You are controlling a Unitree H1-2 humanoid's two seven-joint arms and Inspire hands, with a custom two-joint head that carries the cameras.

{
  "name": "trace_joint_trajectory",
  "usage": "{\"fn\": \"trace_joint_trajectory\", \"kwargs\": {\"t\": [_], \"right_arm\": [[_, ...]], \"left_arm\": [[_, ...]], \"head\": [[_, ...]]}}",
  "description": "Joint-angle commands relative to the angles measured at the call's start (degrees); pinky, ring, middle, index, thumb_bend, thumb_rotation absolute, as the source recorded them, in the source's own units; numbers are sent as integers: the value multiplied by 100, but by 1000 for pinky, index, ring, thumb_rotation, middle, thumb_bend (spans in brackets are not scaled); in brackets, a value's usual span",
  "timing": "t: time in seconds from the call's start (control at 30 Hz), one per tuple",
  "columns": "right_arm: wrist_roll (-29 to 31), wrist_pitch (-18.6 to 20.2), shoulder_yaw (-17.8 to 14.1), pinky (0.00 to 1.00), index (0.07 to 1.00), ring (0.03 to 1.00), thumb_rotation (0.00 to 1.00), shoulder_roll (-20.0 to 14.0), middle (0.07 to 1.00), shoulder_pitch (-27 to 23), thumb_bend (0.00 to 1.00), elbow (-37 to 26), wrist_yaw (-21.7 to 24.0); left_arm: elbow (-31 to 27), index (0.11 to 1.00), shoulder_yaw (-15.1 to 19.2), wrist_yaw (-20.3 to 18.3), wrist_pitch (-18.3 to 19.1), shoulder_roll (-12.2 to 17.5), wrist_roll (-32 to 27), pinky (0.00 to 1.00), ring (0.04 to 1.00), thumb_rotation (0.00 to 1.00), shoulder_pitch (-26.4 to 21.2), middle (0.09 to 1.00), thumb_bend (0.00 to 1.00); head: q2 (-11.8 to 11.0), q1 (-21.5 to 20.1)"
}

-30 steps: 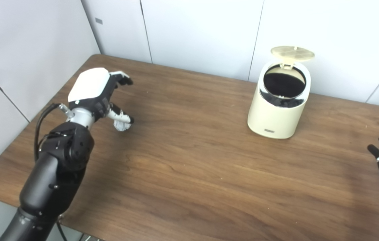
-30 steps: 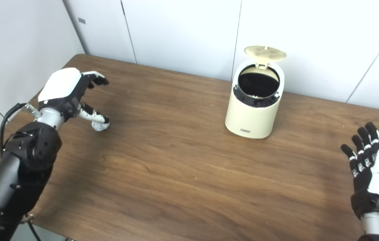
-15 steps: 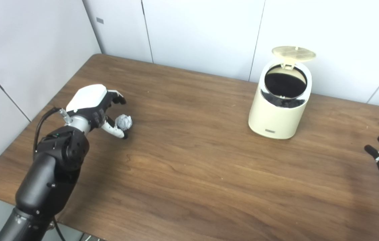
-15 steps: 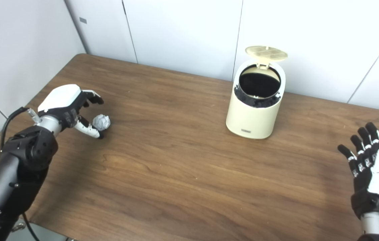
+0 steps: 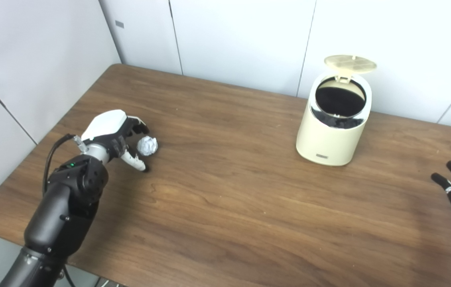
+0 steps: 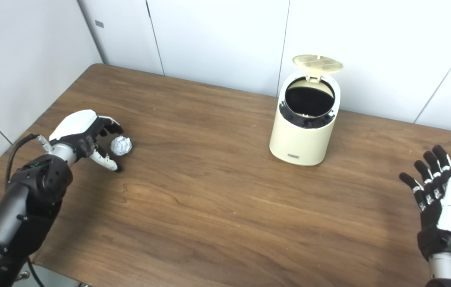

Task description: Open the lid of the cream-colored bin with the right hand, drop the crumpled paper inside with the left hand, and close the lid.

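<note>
The cream-colored bin [image 5: 331,131] stands at the back right of the table with its round lid [image 5: 350,63] tipped up and a dark inside showing. A crumpled white paper ball [image 5: 147,145] lies on the table at the left. My left hand [image 5: 114,134] is low over the table, fingers apart and curled around the ball from the left, thumb just in front of it, not closed on it. My right hand [image 6: 440,199] hovers at the right edge, fingers spread, holding nothing.
The wooden table [image 5: 229,191] has white wall panels behind it and along its left side. A black cable loops off my left forearm near the table's left edge.
My left hand has come down and back toward the table, ending low beside the paper ball, which now shows in front of the fingers. The right hand has drifted slightly left.
</note>
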Motion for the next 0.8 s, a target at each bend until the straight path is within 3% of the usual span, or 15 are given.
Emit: {"fn": "trace_joint_trajectory", "kwargs": {"t": [0.0,0.23,0.47,0.77], "right_arm": [[29,-112,-18,801,922,924,970,-11,937,-115,568,-209,32],[26,-100,-14,796,924,919,975,-2,934,-114,562,-224,22],[37,-43,1,804,931,917,989,-38,937,-105,559,-268,55],[101,43,0,790,922,904,999,-91,928,-111,541,-295,115]], "left_arm": [[-38,719,15,211,14,81,-2,659,765,0,-277,782,897],[34,719,-102,278,-9,97,-59,671,763,0,-435,772,888],[6,723,-92,423,-71,114,-384,588,673,0,-460,722,881],[2,698,-108,519,-9,215,-447,577,655,0,-434,707,881]], "head": [[1,3],[9,-5],[21,-24],[39,-14]]}}
